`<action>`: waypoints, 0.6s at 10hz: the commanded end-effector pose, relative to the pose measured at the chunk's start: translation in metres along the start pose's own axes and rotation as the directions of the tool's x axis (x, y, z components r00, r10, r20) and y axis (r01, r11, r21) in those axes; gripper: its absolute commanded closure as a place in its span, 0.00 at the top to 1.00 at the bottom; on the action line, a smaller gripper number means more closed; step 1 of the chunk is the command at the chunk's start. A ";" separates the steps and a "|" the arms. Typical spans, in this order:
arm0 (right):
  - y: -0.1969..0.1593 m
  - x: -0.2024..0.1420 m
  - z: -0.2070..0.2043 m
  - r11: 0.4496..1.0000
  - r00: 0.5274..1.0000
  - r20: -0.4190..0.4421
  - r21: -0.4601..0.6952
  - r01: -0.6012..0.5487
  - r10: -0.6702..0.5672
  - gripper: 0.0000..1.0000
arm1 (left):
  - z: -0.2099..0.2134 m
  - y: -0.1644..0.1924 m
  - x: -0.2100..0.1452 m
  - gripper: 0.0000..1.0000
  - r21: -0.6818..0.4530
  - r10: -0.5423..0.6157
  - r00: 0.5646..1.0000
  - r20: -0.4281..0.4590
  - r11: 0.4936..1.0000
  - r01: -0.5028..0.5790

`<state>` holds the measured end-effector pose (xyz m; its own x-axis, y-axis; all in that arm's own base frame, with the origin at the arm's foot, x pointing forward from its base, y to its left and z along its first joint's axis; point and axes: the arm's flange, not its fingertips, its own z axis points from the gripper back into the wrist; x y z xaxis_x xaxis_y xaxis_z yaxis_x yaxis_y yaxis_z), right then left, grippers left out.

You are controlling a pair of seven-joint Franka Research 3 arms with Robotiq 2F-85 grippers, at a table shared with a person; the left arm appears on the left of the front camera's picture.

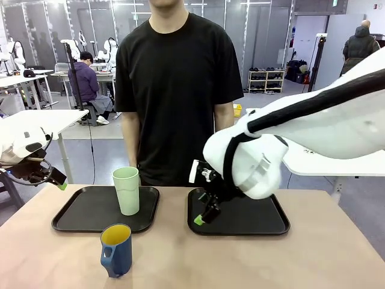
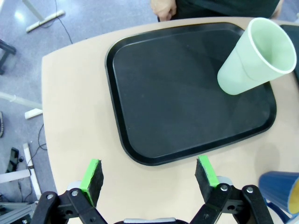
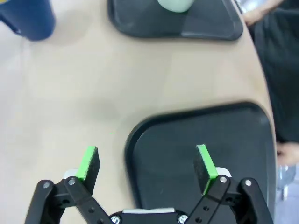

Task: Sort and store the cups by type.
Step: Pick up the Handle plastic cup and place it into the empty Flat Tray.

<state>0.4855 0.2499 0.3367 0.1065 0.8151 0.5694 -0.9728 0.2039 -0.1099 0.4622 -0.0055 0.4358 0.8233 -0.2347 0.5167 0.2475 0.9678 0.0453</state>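
Front view: blue mug [image 1: 116, 250], upright on bare counter [image 1: 240, 265] just before left tray [image 1: 78, 211], which carries green tumbler [image 1: 127, 190]. Left tool [image 2: 148, 164], released, judged nearer the mug; right tool [image 3: 145, 151], released, over right tray [image 1: 255, 220].
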 end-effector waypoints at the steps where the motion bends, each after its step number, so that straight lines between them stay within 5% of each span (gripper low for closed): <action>1: 0.028 0.001 0.045 0.999 0.997 -0.051 -0.016 0.050 -0.050 1.00 | 0.000 0.002 0.000 1.00 -0.009 0.006 1.000 0.003 1.000 -0.006; 6: 0.069 -0.039 0.159 0.964 0.929 -0.291 -0.197 0.178 -0.230 1.00 | 0.000 0.002 0.000 1.00 -0.009 0.006 1.000 0.003 1.000 -0.006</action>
<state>0.3892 0.1526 0.4105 0.3192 0.8723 0.3705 -0.8955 0.4055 -0.1831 0.4623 -0.0055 0.4357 0.8235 -0.2348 0.5165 0.2474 0.9678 0.0455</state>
